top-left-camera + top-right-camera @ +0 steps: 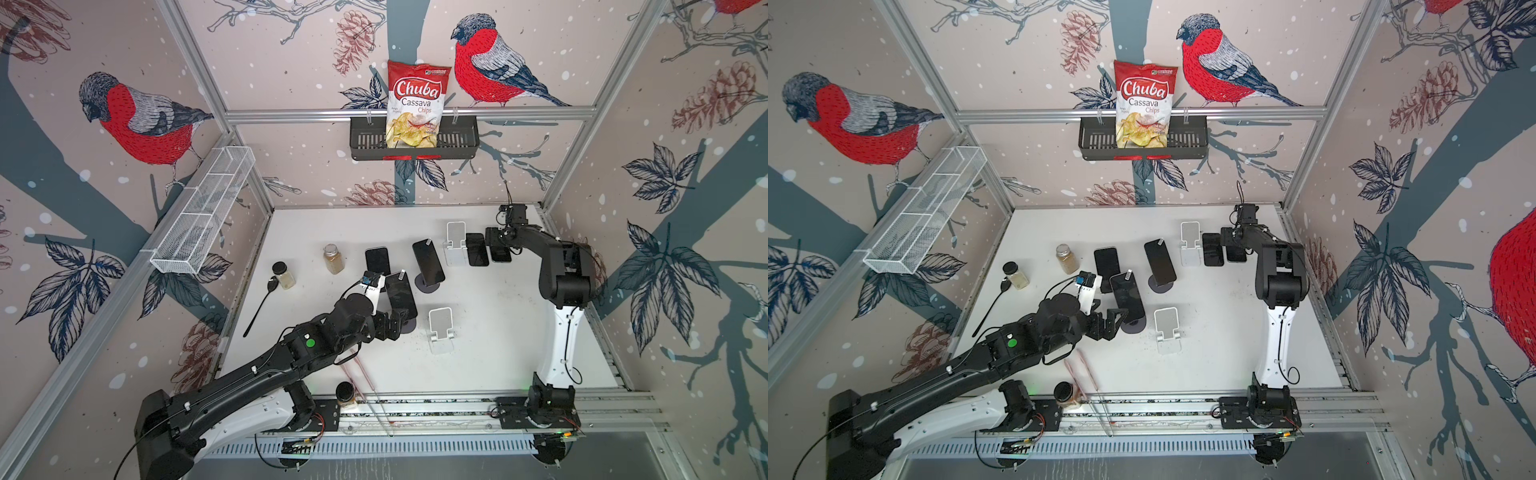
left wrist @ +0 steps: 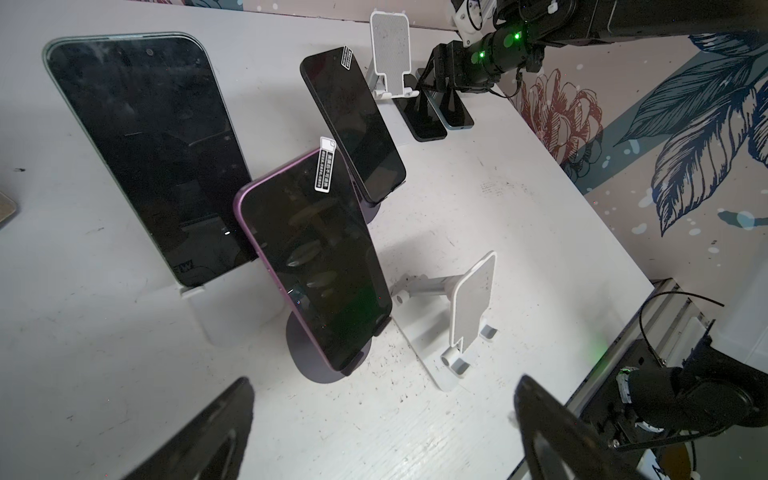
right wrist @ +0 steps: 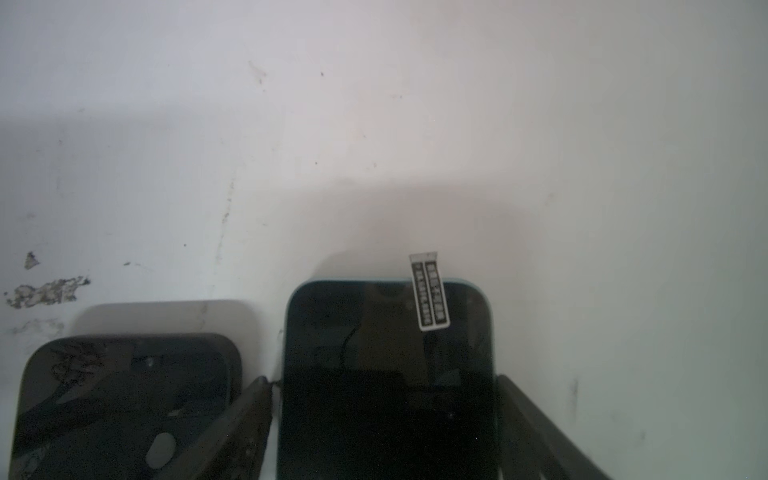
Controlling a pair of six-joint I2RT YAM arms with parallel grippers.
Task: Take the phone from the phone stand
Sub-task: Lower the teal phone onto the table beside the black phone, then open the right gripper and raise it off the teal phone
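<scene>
Nearest us, the left gripper [image 2: 380,390] hovers with its black fingers [image 2: 224,424] spread wide, touching nothing. It faces the purple-edged phone [image 2: 316,266] leaning on a round dark stand [image 2: 303,361]. Farther back, we see the right gripper [image 3: 382,379] straddling a teal-edged phone [image 3: 374,415] that lies flat on the white table [image 3: 374,124]. Its fingers [image 3: 245,419] are parted just wider than the phone, whose lower end is cut off.

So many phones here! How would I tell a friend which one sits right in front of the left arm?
Start at the white table and follow the left arm to its end effector. The phone just ahead leans on a round dark stand; unlike its neighbours, it has a purple rim.
</scene>
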